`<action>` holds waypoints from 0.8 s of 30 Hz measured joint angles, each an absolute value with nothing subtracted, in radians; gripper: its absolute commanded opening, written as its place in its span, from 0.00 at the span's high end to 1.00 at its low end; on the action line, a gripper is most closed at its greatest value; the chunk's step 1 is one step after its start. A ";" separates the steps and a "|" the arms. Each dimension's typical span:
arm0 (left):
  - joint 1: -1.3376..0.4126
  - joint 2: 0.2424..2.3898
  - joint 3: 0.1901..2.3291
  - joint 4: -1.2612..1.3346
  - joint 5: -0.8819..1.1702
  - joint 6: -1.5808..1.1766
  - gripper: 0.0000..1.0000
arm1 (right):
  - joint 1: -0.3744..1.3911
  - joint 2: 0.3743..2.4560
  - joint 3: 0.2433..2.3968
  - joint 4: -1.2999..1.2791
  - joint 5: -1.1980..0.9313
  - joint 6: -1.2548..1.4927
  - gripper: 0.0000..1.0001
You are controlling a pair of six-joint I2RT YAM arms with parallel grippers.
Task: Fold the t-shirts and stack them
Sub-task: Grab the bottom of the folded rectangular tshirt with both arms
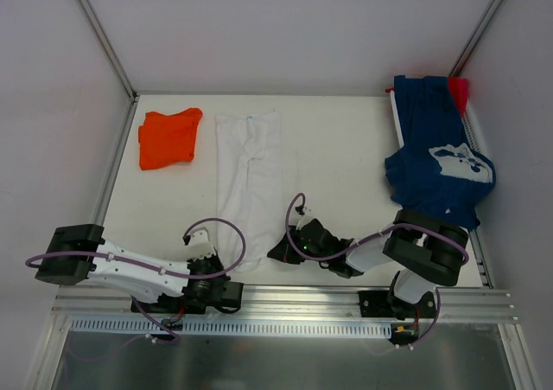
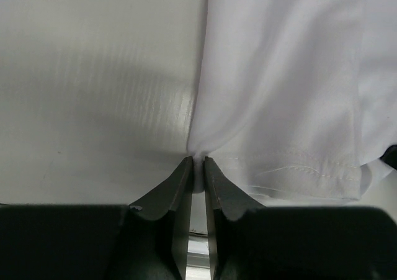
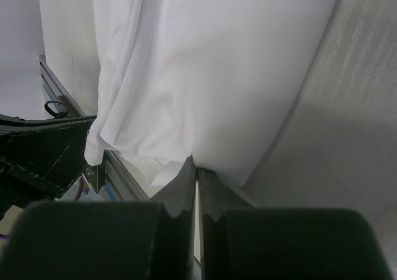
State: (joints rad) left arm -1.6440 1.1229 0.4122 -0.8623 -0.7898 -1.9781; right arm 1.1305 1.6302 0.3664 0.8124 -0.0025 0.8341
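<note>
The white t-shirt (image 1: 249,178) lies as a long narrow strip down the middle of the table (image 1: 337,148). My left gripper (image 1: 232,266) is at its near left corner. In the left wrist view the left gripper (image 2: 198,163) is closing on a pinch of the white t-shirt (image 2: 279,87). My right gripper (image 1: 276,253) is at the near right corner, and in the right wrist view the right gripper (image 3: 196,170) is shut on the edge of the white t-shirt (image 3: 211,69). A folded orange t-shirt (image 1: 168,137) lies at the far left. The navy t-shirt (image 1: 436,156) with white print is heaped at the right, with a bit of the red t-shirt (image 1: 459,89) behind it.
White walls close the table at the back and sides. An aluminium rail (image 1: 285,302) runs along the near edge, by both arm bases. The navy shirt hangs over the table's right edge strip (image 1: 478,139).
</note>
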 measured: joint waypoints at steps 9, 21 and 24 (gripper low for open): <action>-1.644 1.082 0.374 -0.789 -0.833 -1.977 1.00 | 1.138 1.653 0.379 0.831 -0.006 0.835 1.00; -1.644 1.065 0.543 -0.754 -0.868 -1.760 1.00 | 1.169 1.450 0.420 0.448 0.046 0.780 1.00; -1.644 1.034 0.564 -0.752 -0.905 -1.702 1.00 | 1.172 1.380 0.464 0.318 0.074 0.746 0.99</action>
